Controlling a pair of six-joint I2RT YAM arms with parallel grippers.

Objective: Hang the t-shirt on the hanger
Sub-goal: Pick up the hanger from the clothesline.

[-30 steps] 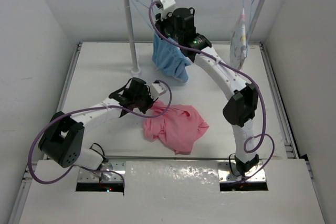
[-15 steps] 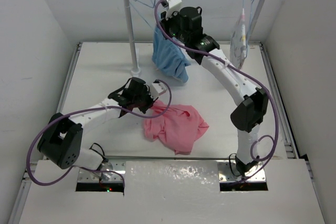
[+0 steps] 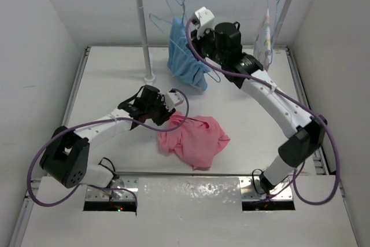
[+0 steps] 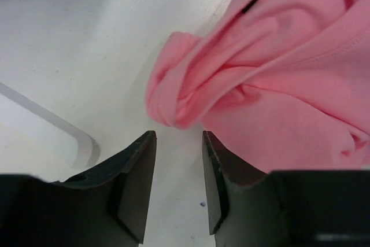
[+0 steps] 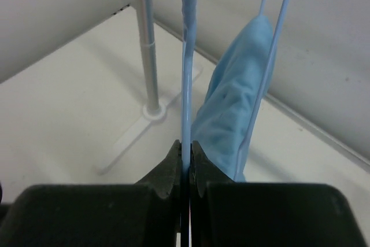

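Observation:
The salmon-pink t-shirt (image 3: 193, 140) lies crumpled on the table in front of the arms. My left gripper (image 3: 173, 118) is open and low at its left edge. In the left wrist view a folded bit of the t-shirt (image 4: 277, 73) sits just ahead of the left gripper (image 4: 179, 143), not between the jaws. My right gripper (image 3: 193, 27) is up by the rack, shut on the thin light-blue wire hanger (image 3: 162, 24). In the right wrist view the hanger wire (image 5: 188, 56) runs straight up from the closed right gripper (image 5: 186, 146).
A white clothes rack (image 3: 143, 27) stands at the back, its foot (image 5: 153, 111) on the table. A light-blue garment (image 3: 185, 62) hangs beside the held hanger and shows in the right wrist view (image 5: 237, 120). A white patterned garment (image 3: 264, 41) hangs at the rail's right end.
My right arm has swung to the right, with the hanger still hooked near the rail's left end. The left arm and the t-shirt have barely moved.

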